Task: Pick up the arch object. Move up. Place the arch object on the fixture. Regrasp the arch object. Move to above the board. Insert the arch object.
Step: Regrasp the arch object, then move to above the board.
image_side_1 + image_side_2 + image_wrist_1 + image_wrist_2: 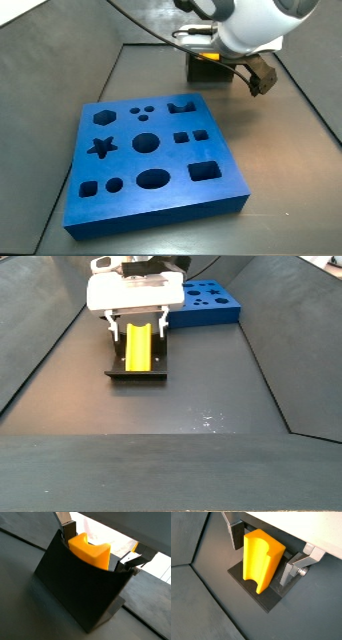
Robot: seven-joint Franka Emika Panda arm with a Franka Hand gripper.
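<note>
While the arch object (261, 559) leans upright against the fixture (135, 371) (its notch edge showing in a wrist view), the pincer (264, 554) straddles it, silver fingers (290, 569) spread on either side with small gaps, gripping nothing. Well apart lies the blue board (154, 160) on the dark surface (187, 456).

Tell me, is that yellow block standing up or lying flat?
Standing, leaning back. The yellow block rests on the dark stand, with the gripper fingers on either side.
</note>
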